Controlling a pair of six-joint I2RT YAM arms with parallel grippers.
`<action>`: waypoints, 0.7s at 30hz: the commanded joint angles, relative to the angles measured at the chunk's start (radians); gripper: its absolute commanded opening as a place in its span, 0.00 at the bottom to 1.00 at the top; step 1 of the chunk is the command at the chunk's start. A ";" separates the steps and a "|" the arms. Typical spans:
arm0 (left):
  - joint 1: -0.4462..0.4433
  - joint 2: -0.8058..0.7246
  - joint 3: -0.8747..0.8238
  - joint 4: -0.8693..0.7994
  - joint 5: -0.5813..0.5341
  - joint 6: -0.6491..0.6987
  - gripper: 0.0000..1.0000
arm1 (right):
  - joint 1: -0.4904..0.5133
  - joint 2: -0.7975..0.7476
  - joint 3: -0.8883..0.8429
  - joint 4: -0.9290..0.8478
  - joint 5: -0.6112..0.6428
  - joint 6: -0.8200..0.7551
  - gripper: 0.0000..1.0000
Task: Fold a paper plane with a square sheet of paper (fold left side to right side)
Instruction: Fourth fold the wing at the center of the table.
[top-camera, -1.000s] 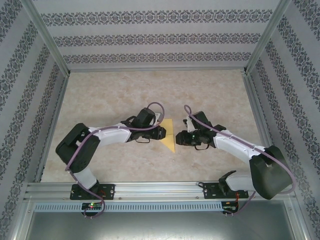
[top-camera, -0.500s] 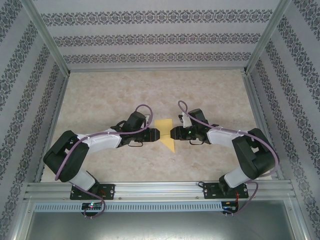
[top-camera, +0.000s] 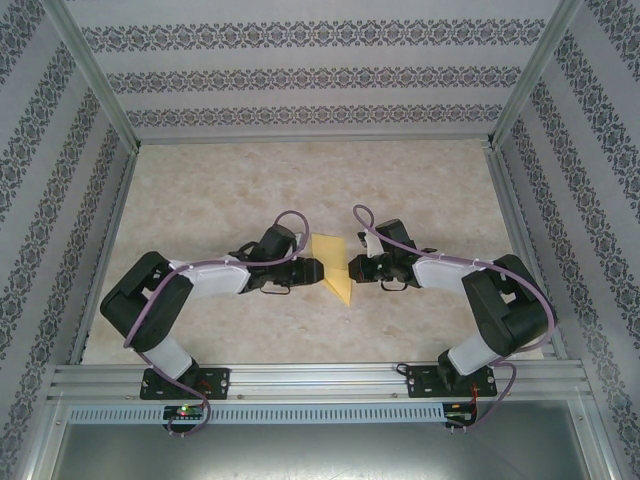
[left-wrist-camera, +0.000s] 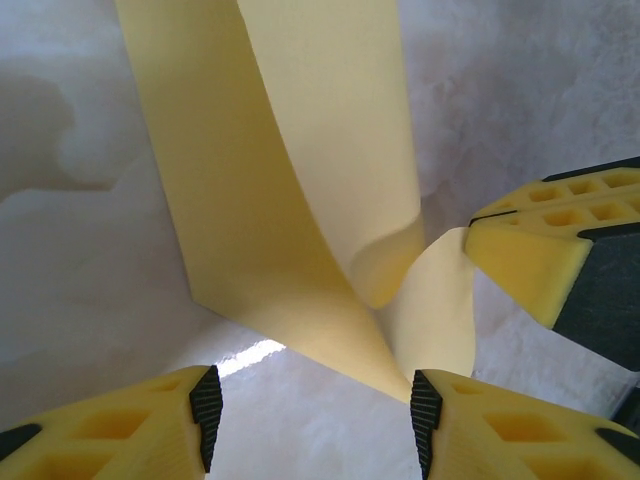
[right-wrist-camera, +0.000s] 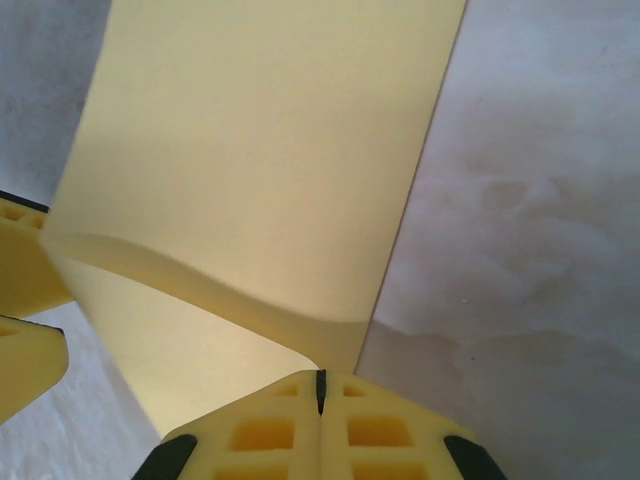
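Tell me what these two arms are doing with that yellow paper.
They are folding a thin yellow-orange sheet of paper on the marbled table. The right gripper is shut, apparently pinching a lifted, curling edge of the sheet. The left gripper stands open at the sheet's pointed end, gripping nothing. The fold is loose, not yet creased flat.

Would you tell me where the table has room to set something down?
The far half of the table, between the square sheet of paper and the back wall, is bare. So is the near strip between the sheet and the front rail. Crowded: the centre, where the left gripper and right gripper meet at the sheet.
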 joint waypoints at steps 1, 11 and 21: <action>0.006 0.024 0.040 0.060 0.032 -0.021 0.56 | 0.010 -0.022 0.013 -0.024 0.021 -0.025 0.00; 0.004 0.084 0.082 0.092 0.057 -0.036 0.52 | 0.011 -0.022 0.013 -0.021 0.012 -0.021 0.00; 0.003 0.075 0.092 0.085 0.042 -0.054 0.13 | 0.015 -0.129 0.005 -0.056 0.071 -0.026 0.23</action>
